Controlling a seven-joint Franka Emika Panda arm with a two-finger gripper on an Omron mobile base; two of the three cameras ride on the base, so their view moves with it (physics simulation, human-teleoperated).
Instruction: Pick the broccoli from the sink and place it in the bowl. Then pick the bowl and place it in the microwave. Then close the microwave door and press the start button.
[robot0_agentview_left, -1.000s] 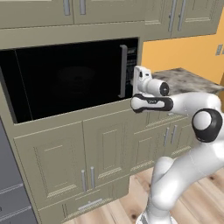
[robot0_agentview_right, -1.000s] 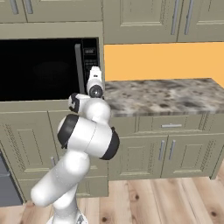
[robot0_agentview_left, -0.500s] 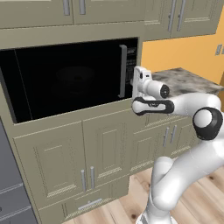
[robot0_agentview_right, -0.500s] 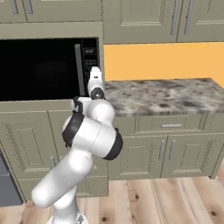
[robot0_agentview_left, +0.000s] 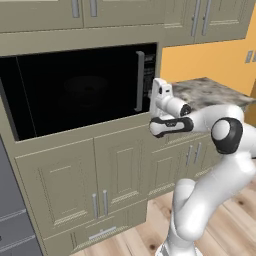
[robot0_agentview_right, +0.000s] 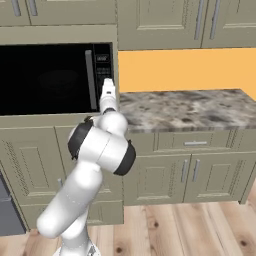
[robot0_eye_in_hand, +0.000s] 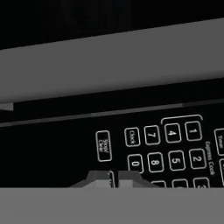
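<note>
We are at the last step, pressing the start button, with the microwave door already flat against the microwave and its grey bar handle standing just left of the control panel. Our gripper has its fingertips drawn together with nothing between them, pointed straight at the keypad; in the hand view the tips sit right at a key below the Stop/Clear button, beside the 0 key. That key's label is hidden behind the fingertips, so we judge, but cannot confirm, that it is start. To do this well we should keep the fingers together as one blunt point, push squarely into the panel without sliding sideways onto Stop/Clear, and keep the push short and light.
</note>
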